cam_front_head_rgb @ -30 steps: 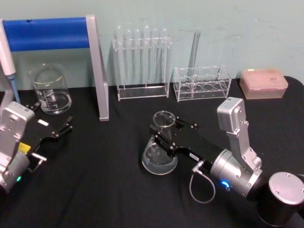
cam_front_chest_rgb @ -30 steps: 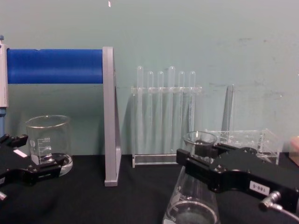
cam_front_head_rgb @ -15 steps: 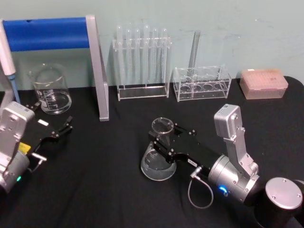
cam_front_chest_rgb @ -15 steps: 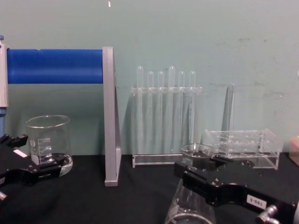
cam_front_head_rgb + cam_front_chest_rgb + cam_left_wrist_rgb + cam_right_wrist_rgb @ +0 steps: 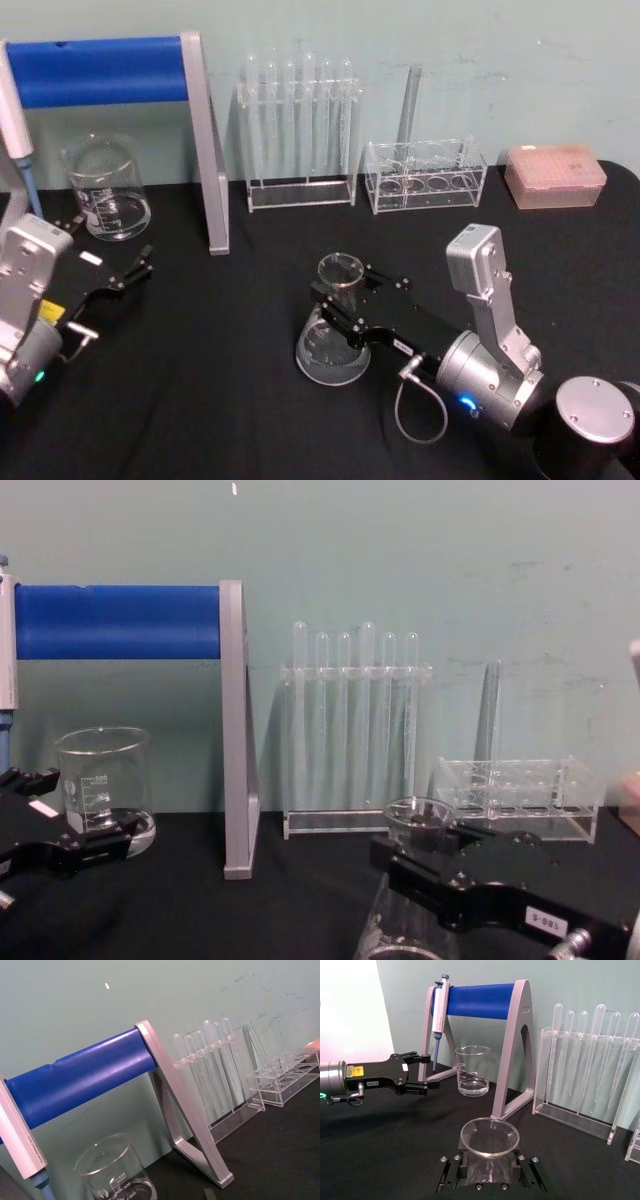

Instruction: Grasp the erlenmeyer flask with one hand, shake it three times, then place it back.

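Right gripper (image 5: 336, 296) is clamped on the neck of the flask (image 5: 332, 335), jaws on both sides just under the flared rim, so it is holding the flask. The flask is upright near the middle of the desk (image 5: 220, 400), in front of the test tube rack (image 5: 300, 130) and well apart from it. Can't tell if the base is touching the desk or just off it; the chest view cuts the bottom off. Left gripper (image 5: 430, 1071) is parked on the left side of the desk near the beaker (image 5: 105, 190), fingers spread and holding nothing. The step looks like the shake, or the set-down right after it; I can't say which. To do it well: a firm squeeze on the neck so the glass can't slip, and a clear lift before moving. Use short, even side-to-side strokes with the flask close to vertical, counting three. Stay in the open area, away from the rack behind and the blue stand (image 5: 100, 70) on the left. For the put-back, come straight down until the wide base sits flat. Then open the jaws and back out level, so the rim isn't knocked.
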